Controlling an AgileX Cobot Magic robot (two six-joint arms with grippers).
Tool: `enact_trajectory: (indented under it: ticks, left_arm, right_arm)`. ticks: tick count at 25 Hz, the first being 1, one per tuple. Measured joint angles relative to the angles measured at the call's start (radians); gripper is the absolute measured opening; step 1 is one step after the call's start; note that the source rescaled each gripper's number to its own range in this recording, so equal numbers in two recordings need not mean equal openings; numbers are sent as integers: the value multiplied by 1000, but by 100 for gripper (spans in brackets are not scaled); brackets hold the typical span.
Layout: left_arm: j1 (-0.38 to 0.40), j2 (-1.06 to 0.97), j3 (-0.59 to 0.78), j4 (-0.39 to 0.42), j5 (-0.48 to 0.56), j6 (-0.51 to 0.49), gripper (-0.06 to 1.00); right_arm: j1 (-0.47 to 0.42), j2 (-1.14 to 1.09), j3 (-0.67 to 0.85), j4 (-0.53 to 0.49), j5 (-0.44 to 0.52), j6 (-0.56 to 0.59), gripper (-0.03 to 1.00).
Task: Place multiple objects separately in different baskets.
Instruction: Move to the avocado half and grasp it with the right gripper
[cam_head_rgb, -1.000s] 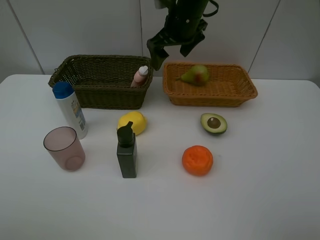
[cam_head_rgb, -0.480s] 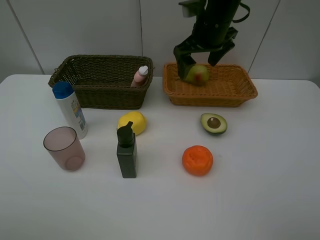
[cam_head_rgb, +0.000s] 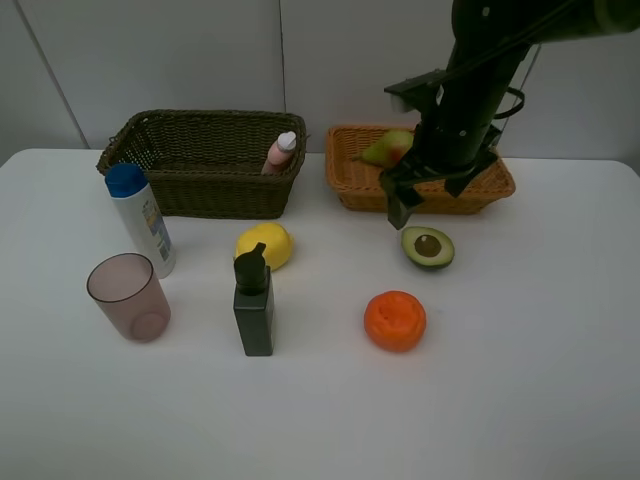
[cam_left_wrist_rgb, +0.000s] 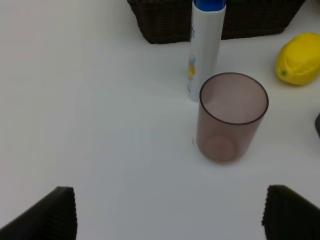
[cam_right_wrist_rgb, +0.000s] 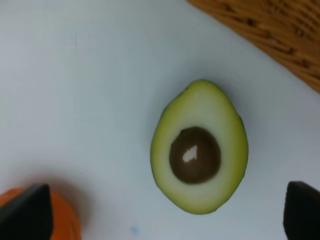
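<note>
1. White counter (cam_head_rgb: 540, 380) carries two wicker baskets at the back, side by side: a dark basket (cam_head_rgb: 210, 192) on the left and a tan basket (cam_head_rgb: 352, 190) on the right.
2. Dark basket: pink bottle (cam_head_rgb: 281, 153) leans at its right end. Tan basket: pear (cam_head_rgb: 383, 150) lies at its left rear.
3. Loose on the counter, from the left: cup (cam_head_rgb: 128, 297) upright, white bottle (cam_head_rgb: 142, 220) with blue cap just behind it, pump bottle (cam_head_rgb: 253, 305) upright, and lemon (cam_head_rgb: 265, 245) just behind the pump bottle.
4. Also loose are the orange (cam_head_rgb: 395, 320) and the avocado half (cam_head_rgb: 428, 247), which lies near the tan basket's front wall.
5. Right hand (cam_head_rgb: 428, 198): fingers wide and holding nothing, above the avocado half. In the wrist view the half lies cut face up with its pit showing, between the two fingertips and untouched.
6. Left hand (cam_left_wrist_rgb: 172, 215): fingers wide and holding nothing. Its wrist view shows the cup ahead, well clear of the fingertips.
</note>
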Motion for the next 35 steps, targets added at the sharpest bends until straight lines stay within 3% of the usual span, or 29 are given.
enact_trajectory:
  ticks: [6,15,35]
  left_arm:
    - [0,0,0,0,0,0,100]
    - [0,0,0,0,0,0,100]
    - [0,0,0,0,0,0,100]
  right_arm:
    - [-26,0,82,-34,-70,10,96]
    - [-115,10,95,112,-187,-125,96]
    - [-156,156,95,120,-236,-137,96]
